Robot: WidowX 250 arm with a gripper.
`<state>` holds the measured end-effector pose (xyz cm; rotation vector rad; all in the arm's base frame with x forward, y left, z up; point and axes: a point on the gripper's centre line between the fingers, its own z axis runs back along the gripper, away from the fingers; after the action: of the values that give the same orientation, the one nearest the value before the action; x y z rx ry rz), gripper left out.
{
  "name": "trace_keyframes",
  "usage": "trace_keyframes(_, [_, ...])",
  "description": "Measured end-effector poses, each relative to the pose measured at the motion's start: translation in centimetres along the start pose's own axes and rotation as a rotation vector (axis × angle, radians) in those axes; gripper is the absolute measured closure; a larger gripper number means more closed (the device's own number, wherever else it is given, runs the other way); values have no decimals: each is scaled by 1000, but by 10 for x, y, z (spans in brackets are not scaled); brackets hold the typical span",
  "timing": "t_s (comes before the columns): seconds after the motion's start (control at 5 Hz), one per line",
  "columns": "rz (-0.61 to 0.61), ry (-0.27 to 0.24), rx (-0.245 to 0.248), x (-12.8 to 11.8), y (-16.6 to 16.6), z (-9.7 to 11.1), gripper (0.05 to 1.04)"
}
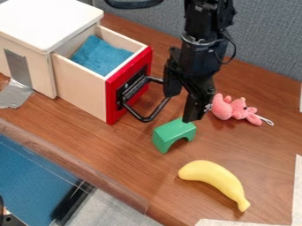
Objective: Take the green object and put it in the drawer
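The black gripper (180, 107) hangs above the table's middle, open, with its two fingers apart. Just under it stands the green arch-shaped block (172, 131), and the lower fingertip overlaps the block's top rear edge in the view; whether they touch I cannot tell. The drawer (82, 86) at the upper left is pulled out from its white-topped wooden box. It has a red front, a black handle and a blue cloth (100, 55) inside.
A pink plush toy (233, 108) lies right of the gripper and a yellow banana (215, 177) nearer the front. The drawer's handle (150, 117) juts out close to the gripper's left. Grey tape (15, 93) is by the box, and a grey partition (262, 39) stands behind.
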<state>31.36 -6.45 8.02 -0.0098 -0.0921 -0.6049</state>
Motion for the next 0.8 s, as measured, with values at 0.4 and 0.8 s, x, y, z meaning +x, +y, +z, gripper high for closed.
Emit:
trace_keyframes(0.4, [11,16,22,-6,-5,-21,83])
trace_keyframes(0.8, [81,-5,61,-7,-6,-35,83])
